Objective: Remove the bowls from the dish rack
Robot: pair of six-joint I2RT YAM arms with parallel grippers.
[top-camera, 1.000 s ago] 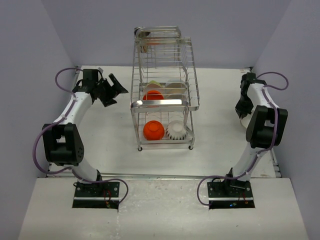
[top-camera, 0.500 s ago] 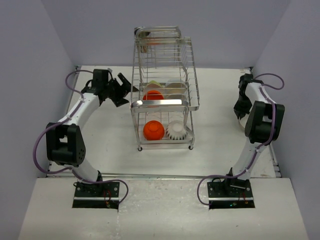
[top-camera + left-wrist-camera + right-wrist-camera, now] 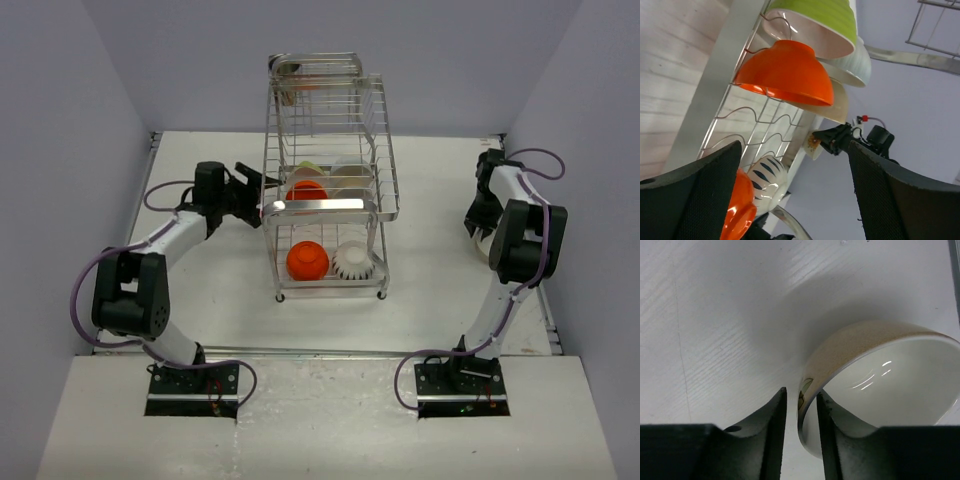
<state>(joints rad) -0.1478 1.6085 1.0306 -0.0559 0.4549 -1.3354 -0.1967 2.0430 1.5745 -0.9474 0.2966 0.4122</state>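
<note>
The rack [image 3: 318, 207] stands mid-table with bowls [image 3: 308, 260] on both tiers: one orange and one ribbed white below, orange, cream and white above. The left gripper [image 3: 249, 185] hangs at the rack's left side, fingers spread wide and empty. Near the right edge, the right gripper [image 3: 801, 395] straddles the rim of a tan bowl [image 3: 865, 342] on the table [image 3: 200, 290]. Its fingers are nearly together, but whether they pinch cannot be told. The table is white and faintly grained. The walls [image 3: 80, 90] are pale lilac.

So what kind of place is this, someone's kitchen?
Probably a robot test bench, not a kitchen: two arms bolted to a white table, plain walls boxing it in, and one dish rack of bowls.
</note>
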